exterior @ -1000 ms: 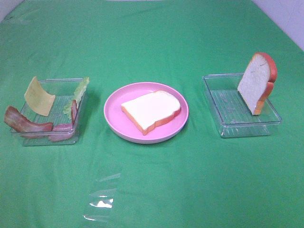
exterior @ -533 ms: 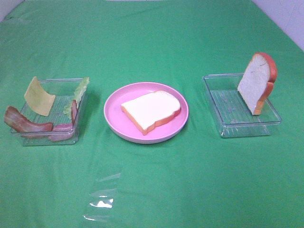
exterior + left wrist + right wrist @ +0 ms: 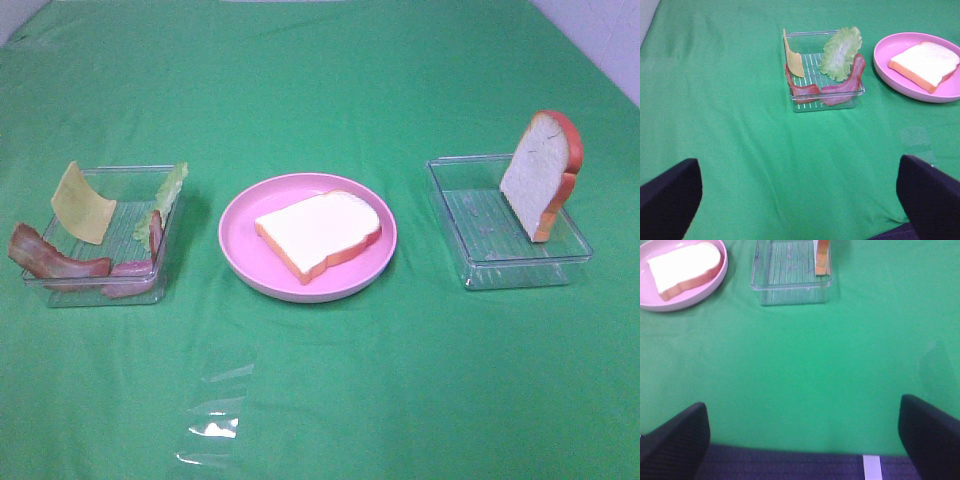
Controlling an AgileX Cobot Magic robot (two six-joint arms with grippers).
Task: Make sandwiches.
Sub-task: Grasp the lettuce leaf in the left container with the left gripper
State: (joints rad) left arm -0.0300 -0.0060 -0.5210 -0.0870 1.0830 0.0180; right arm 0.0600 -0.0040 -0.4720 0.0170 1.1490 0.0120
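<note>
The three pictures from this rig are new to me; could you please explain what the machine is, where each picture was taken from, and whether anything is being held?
It is a robot with two arms, each ending in a pincer. One picture comes from a camera mounted high, looking down on a table covered by a green cloth. The other two come from cameras on the arms' wrists. The two dark shapes in each are the fingers of the left pincer and the right pincer. Both stand open and hold nothing.

In the middle sits a pink plate with one bread slice lying flat on it. The clear left tray holds a cheese square, lettuce and bacon strips. The clear right tray holds a second bread slice, standing on edge.
</note>
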